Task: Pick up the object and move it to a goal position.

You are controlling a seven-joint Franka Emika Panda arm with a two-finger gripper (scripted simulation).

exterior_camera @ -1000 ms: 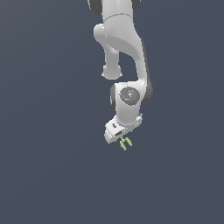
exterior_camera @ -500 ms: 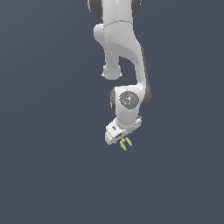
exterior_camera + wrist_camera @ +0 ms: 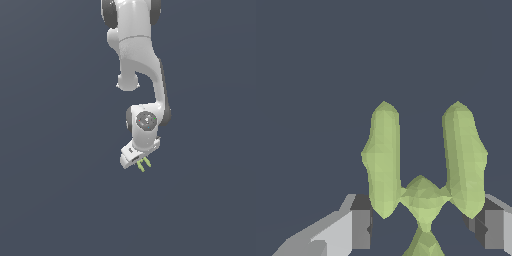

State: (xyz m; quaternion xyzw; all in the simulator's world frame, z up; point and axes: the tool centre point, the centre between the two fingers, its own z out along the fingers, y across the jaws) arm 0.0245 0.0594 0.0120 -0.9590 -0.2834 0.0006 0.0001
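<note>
Right up close in the wrist view, the object (image 3: pixel 423 170) fills the middle of the picture: yellow-green, two fat prongs standing side by side, joined low down by a short lumpy bridge with a narrow stem dropping out of frame beneath it. On either side of it sit the tool's fingers (image 3: pixel 358 227), grey and white with dark pads, one beside the outer edge of each prong. So the tool (image 3: pixel 423 225) is still open around the object, the pads not yet gripping it, and the prongs point away from the wrist.

Pulling back to the exterior view, the same thing looks tiny: the object (image 3: pixel 144 164) is a small yellow-green speck with two thin prongs poking down and toward the exterior view's right, sticking out from under the tool (image 3: pixel 139 159). The white hand is tilted, its lower corner leaning toward the exterior view's left. Above it comes the round wrist joint, then the white arm (image 3: pixel 142 65) climbing up and out of the top of the frame.

Everything shows against a flat dark blue-grey backdrop. No tabletop shows in either view, no container either, and nothing else stands near the tool or the object. Whether a surface lies below, the pictures do not tell.
</note>
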